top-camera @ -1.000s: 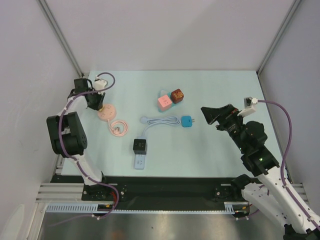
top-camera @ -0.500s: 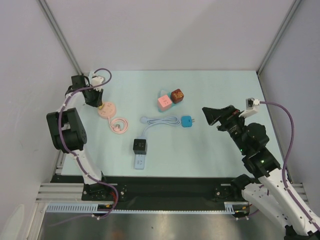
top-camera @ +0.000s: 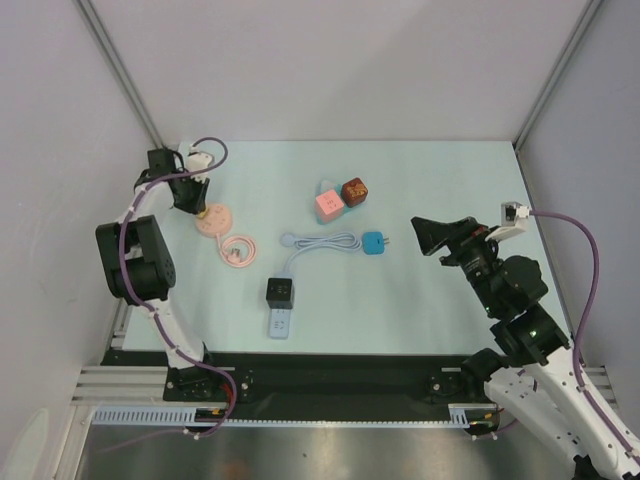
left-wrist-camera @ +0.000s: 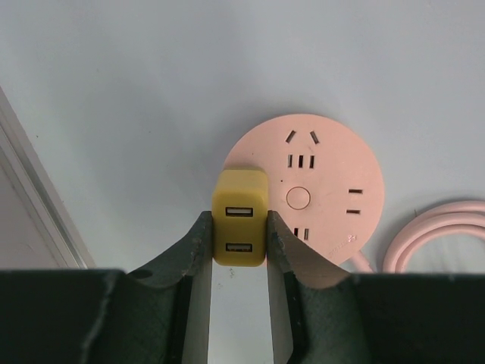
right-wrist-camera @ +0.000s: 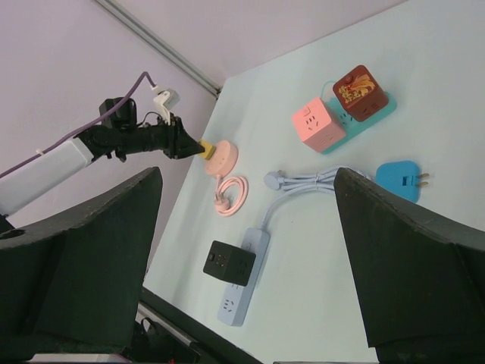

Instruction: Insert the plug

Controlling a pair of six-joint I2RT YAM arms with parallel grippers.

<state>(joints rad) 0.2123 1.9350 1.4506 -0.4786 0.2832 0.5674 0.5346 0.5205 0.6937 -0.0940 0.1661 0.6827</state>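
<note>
The left fingers (left-wrist-camera: 193,258) clamp a yellow plug (left-wrist-camera: 240,227), poised at the rim of the round pink socket (left-wrist-camera: 326,193) on the bench (top-camera: 430,290). The right fingers (right-wrist-camera: 409,258) gape wide above the bench's right side, well apart from everything.

Prongs of plug (left-wrist-camera: 240,216) hidden beneath its body, socket (left-wrist-camera: 326,189) near rim covered by plug and left fingers (left-wrist-camera: 195,262), cable (left-wrist-camera: 455,216) cut off at right edge, prong seating not determinable, plug too small in top view.
</note>
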